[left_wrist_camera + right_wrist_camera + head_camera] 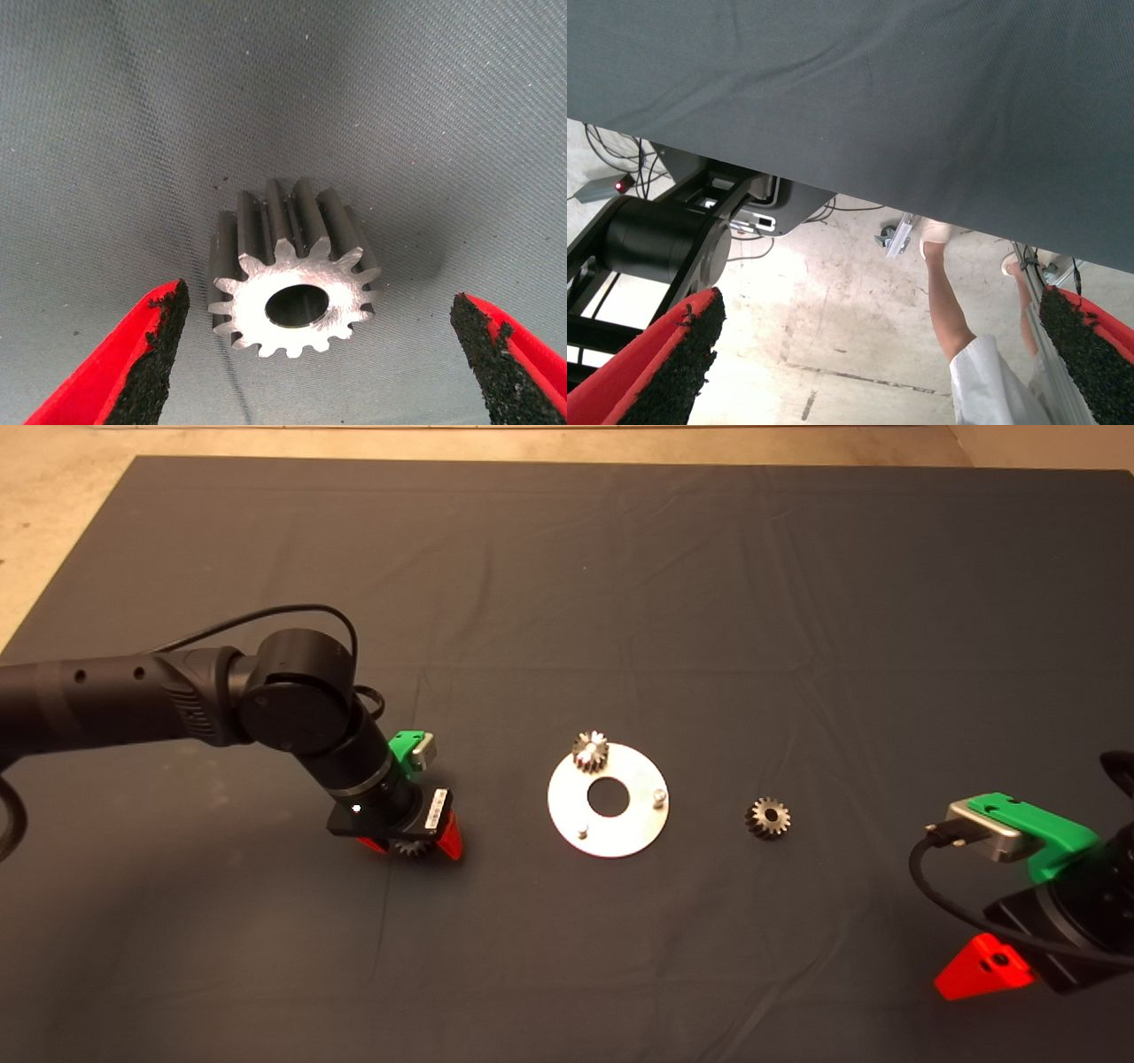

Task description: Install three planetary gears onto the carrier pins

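Dark mat (620, 584), left pincer (310, 354) astride gear (292, 270)

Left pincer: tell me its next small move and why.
Probably close on the gear and lift. The left pincer is open and down at the mat, its fingers either side of that gear without touching it. One gear already sits on the disc; two pins stand bare.

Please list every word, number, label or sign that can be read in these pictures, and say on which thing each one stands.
No text can be read.
A white label on the left gripper shows dark marks too small to read.
The gear between its open fingers, the disc and the mat show no writing.
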`<action>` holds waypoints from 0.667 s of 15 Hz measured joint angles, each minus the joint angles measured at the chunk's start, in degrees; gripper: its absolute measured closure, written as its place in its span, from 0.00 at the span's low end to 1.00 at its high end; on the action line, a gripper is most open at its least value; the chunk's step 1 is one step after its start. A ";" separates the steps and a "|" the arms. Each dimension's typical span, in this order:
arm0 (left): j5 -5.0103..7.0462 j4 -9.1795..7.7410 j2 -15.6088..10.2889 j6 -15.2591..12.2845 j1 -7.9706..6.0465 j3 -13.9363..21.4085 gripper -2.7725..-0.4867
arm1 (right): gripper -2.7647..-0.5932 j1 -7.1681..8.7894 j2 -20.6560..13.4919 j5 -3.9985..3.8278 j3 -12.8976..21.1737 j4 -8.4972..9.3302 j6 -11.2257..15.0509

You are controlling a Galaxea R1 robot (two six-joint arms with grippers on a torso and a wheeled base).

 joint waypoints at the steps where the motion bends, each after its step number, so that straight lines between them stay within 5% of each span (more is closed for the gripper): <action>1: -0.02 0.04 0.00 0.05 0.00 0.00 0.30 | 0.06 0.00 0.00 0.00 0.00 0.00 0.00; 10: -0.09 1.57 -0.01 0.06 0.46 -0.41 0.30 | 0.05 0.00 0.00 0.00 0.00 0.00 0.00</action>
